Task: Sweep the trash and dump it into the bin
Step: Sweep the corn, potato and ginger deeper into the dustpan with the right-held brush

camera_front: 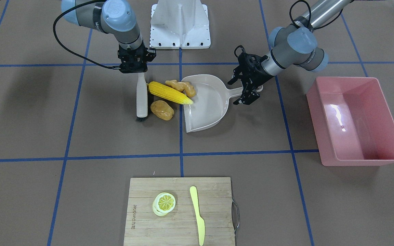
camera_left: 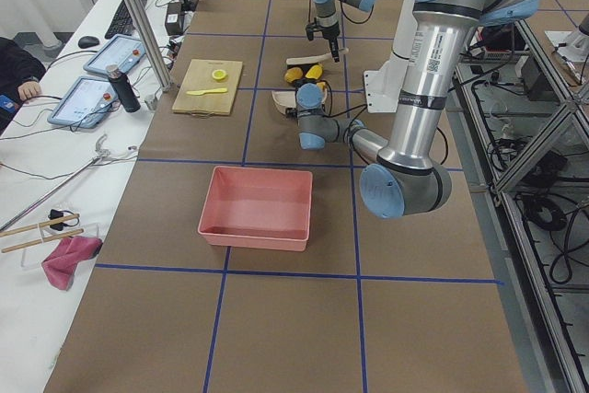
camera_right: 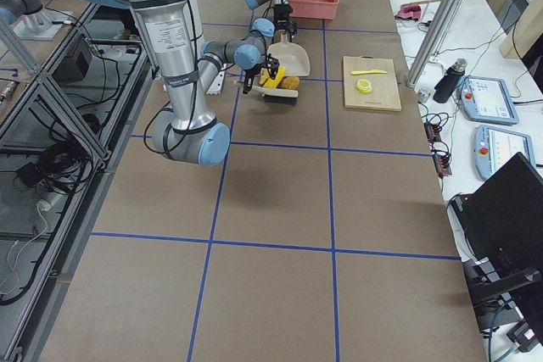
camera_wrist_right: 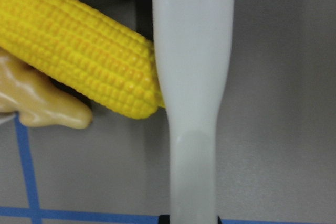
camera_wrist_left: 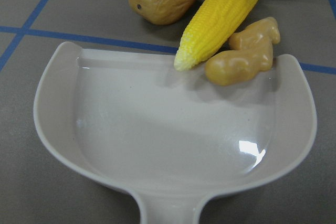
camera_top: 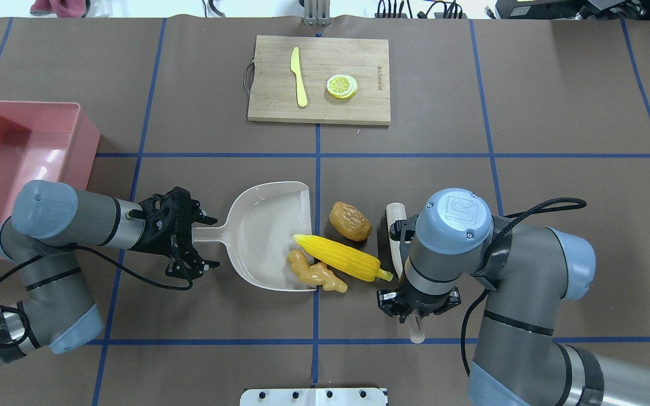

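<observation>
Right gripper (camera_front: 138, 70) clenched on brush (camera_front: 141, 99), centre-left in front view, should probably push low and steady so corn (camera_front: 169, 93), ginger (camera_front: 181, 87) and potato (camera_front: 162, 110) clear the lip of the dustpan (camera_front: 210, 109), which the left gripper (camera_front: 246, 89), still open, has yet to grasp by its handle; bin (camera_front: 361, 160) at far right.

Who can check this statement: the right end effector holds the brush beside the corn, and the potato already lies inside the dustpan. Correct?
Not quite. The potato lies on the table outside the dustpan, just past its open edge, as the overhead exterior view shows. The rest stands: the right end effector holds the brush beside the corn.
</observation>
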Controlling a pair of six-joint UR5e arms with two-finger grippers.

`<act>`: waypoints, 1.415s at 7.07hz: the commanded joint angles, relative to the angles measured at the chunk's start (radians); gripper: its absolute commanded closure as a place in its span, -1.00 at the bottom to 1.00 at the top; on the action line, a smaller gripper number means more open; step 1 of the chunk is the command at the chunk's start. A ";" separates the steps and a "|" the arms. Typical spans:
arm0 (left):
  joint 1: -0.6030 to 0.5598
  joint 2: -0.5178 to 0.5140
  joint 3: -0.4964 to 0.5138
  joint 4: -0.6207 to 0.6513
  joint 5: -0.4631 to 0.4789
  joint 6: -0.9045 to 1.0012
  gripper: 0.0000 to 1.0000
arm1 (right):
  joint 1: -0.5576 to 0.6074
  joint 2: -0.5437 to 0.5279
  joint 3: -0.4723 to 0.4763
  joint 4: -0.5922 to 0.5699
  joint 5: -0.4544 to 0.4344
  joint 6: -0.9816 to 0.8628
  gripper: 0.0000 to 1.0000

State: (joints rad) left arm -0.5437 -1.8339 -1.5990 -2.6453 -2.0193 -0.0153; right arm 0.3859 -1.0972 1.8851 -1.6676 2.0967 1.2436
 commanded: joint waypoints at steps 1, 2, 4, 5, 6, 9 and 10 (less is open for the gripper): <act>0.002 -0.001 -0.004 0.011 0.014 0.000 -0.87 | -0.001 0.081 -0.055 0.008 0.003 0.023 1.00; 0.002 -0.001 -0.004 0.011 0.014 0.000 -0.87 | -0.002 0.103 -0.058 0.008 0.003 0.033 1.00; 0.002 -0.001 -0.002 0.011 0.014 0.000 -0.87 | -0.016 0.179 -0.107 0.008 0.003 0.048 1.00; 0.002 -0.001 -0.002 0.011 0.014 0.000 -0.87 | -0.022 0.221 -0.133 0.008 0.002 0.075 1.00; 0.002 -0.001 -0.002 0.011 0.014 0.000 -0.87 | -0.022 0.249 -0.167 0.025 0.000 0.076 1.00; 0.002 0.001 -0.001 0.011 0.014 0.000 -0.87 | -0.033 0.296 -0.242 0.095 0.005 0.086 1.00; 0.002 0.001 -0.002 0.011 0.014 0.000 -0.87 | -0.033 0.316 -0.251 0.095 0.009 0.089 1.00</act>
State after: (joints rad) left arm -0.5415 -1.8333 -1.6008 -2.6338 -2.0049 -0.0153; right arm 0.3557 -0.8067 1.6520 -1.5772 2.1021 1.3292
